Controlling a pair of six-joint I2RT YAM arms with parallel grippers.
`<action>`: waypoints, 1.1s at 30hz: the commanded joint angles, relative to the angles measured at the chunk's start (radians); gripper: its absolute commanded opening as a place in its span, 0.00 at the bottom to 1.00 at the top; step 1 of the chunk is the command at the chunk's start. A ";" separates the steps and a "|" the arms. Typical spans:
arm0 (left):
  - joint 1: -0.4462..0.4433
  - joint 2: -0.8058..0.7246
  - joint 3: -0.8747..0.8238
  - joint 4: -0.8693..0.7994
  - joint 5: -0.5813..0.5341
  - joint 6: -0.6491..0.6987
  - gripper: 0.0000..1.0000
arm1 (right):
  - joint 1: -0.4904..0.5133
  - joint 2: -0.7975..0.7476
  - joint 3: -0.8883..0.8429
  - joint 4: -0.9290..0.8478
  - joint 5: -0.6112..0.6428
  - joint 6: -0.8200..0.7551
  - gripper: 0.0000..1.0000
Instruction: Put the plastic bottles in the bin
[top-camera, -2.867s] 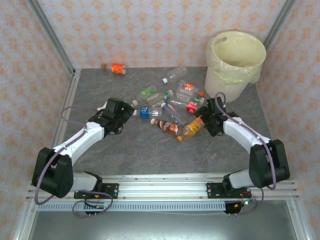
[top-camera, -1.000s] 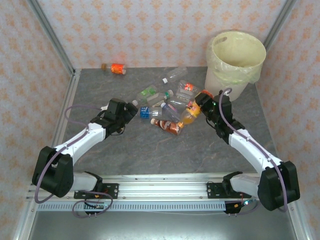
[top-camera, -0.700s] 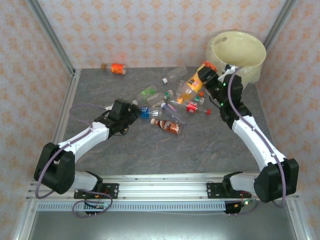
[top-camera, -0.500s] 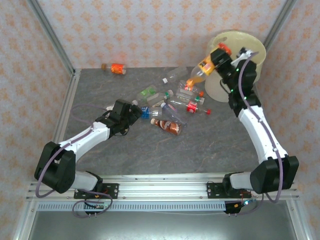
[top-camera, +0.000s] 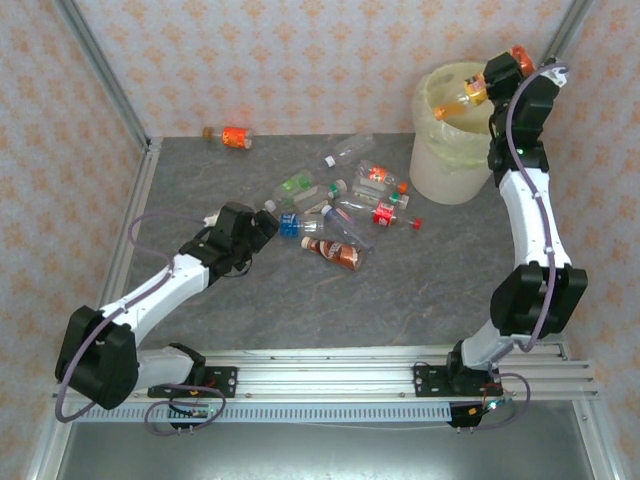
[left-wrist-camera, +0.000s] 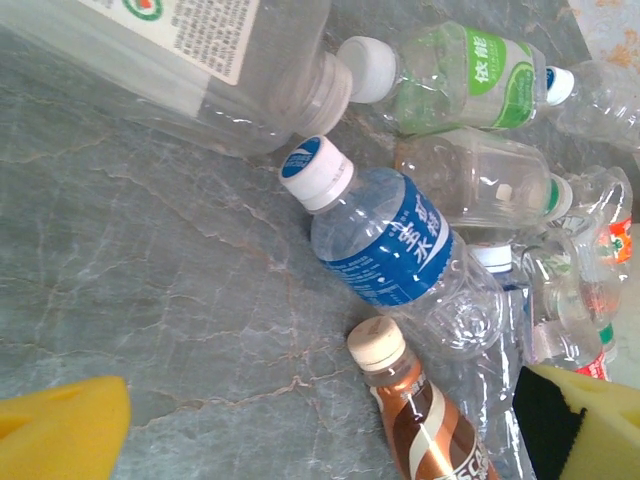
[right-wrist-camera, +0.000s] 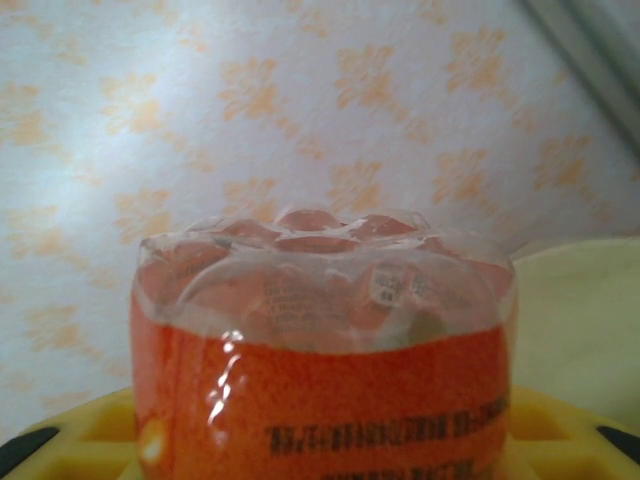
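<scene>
Colours on the grey marbled table (top-camera: 300, 310)
The bin (top-camera: 440, 175) is looking pale yellow; the blue-label bottle (left-wrist-camera: 385, 250) and orange-label bottle (right-wrist-camera: 320, 420) are shining.

You are working in a lab-style robot test cell: aluminium frame posts (top-camera: 101, 70) box in a grey stone-patterned worktop (top-camera: 300, 300), and the left arm (top-camera: 160, 285) and the right arm (top-camera: 528, 215) are bolted to a slotted aluminium rail (top-camera: 320, 362) at its near edge. Pale floral-print panels (top-camera: 300, 60) form the walls.

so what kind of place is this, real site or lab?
Most likely a lab robot test cell, not a real site: patterned wall panels box in a grey tabletop, an aluminium rail runs along the near edge, and bottles lie scattered beside a lined bin.
</scene>
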 joint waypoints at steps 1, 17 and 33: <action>-0.005 -0.044 -0.031 -0.057 -0.054 -0.003 1.00 | -0.038 0.063 0.087 -0.011 0.056 -0.113 0.51; -0.005 -0.051 -0.027 -0.061 -0.073 0.001 1.00 | -0.081 0.300 0.323 -0.234 -0.493 -0.549 0.57; -0.005 -0.063 -0.032 -0.081 -0.091 0.003 1.00 | -0.051 0.483 0.521 -0.460 -0.623 -0.648 0.68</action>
